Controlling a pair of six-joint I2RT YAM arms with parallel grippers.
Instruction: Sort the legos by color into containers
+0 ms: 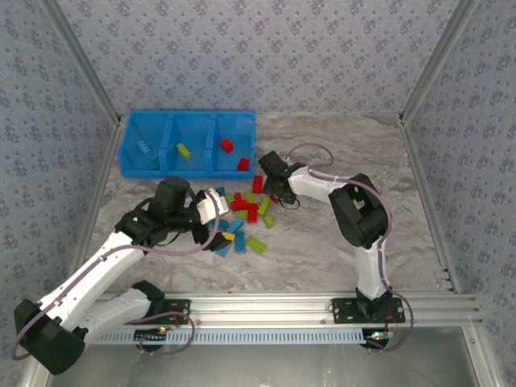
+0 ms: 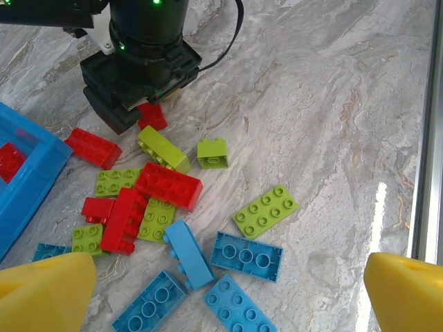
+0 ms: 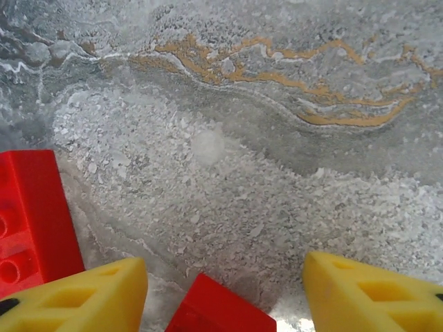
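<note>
The small red plastic brick (image 3: 220,310) lies at 6 o'clock between the parted fingers of the right gripper (image 3: 225,294), neither touching it. Centre the jaws, then close; avoid the second red brick (image 3: 31,221) at 9 o'clock. The left gripper (image 2: 228,287) hangs wide open, empty, over the mixed-colour brick pile (image 1: 246,216). Destination: the bright blue plastic three-bay tray (image 1: 123,153), 11 o'clock from the pile; reds occupy its right bay.

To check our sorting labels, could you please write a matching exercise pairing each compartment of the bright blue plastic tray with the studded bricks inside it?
Bright blue plastic tray, top view.
1. left compartment
2. middle compartment
3. right compartment

A. two red plastic bricks
B. one light blue plastic brick
C. one lime green plastic brick

Pairs: 1-B, 2-C, 3-A
</note>
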